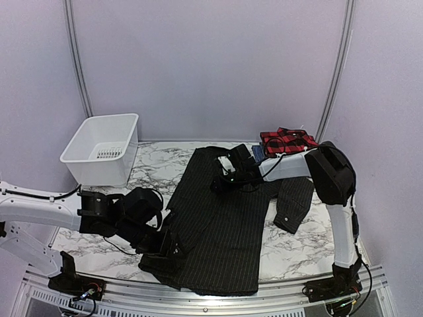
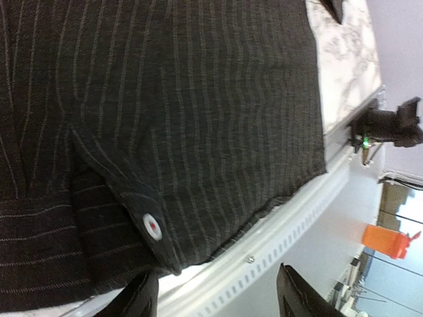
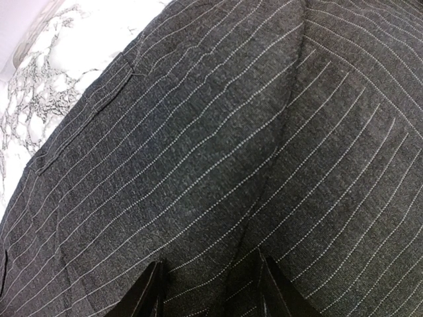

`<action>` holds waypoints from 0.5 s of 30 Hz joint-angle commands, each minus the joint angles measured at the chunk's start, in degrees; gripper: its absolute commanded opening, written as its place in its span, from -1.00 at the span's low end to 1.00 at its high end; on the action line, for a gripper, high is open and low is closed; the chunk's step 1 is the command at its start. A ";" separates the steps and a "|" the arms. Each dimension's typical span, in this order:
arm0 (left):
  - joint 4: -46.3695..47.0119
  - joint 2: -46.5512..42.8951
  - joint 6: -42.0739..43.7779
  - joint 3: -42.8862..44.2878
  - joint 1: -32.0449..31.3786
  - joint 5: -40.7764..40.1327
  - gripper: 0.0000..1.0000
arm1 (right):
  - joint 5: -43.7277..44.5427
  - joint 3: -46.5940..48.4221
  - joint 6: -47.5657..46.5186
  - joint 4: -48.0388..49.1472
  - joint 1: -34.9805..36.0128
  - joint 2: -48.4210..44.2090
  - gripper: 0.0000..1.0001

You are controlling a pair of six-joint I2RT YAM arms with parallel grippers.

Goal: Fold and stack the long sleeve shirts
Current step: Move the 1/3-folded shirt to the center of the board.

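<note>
White-veined marble tabletop [image 1: 291,254] carries the large black woven shirt with thin white pinstripes [image 1: 218,224], spread flat mid-table. Left gripper [image 2: 215,298] hangs open beside its buttoned cuff [image 2: 152,225], a detail only that wrist view shows. Right gripper [image 3: 211,294] straddles ribbed cloth; I cannot tell whether it is pinching.

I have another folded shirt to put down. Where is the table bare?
The table is bare front right, between the pinstriped shirt and the right arm, and also between the white bin and that shirt's left edge. Crowded: back right, with the red plaid shirt and the loose sleeve.
</note>
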 commanded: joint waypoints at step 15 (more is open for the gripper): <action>-0.53 -6.35 3.54 3.19 6.87 0.75 0.10 | 4.09 0.90 -1.15 -3.88 -0.15 -4.31 -0.11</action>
